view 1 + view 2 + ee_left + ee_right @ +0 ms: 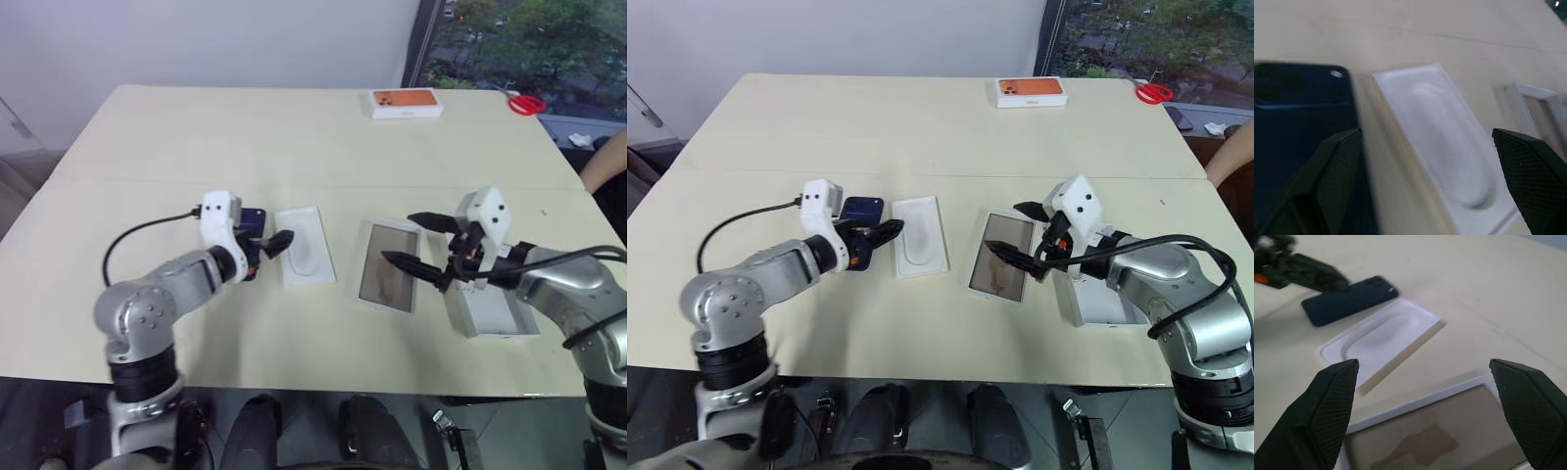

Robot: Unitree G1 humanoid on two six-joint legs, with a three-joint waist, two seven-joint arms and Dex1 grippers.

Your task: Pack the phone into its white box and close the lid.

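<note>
Phone (1349,300): slim, glossy navy-blue, rounded corners, camera block at one corner; flat on the counter (294,137), left of the white insert (306,245), under the spread left claw (274,242). White box (392,266): shallow tray, centre, beneath the spread right claw (416,243). Lid (495,315): deeper white shell, right.

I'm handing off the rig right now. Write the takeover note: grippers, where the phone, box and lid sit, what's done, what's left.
Left gripper: open, empty, over the phone.
Right gripper: open, empty, over the white box.
Phone lies flat on the table, left of the thin insert.
White box sits at centre, empty; lid lies open side up under the right arm.
Done: nothing packed.
Left: grasp phone, place it in the box, fit the lid.
</note>
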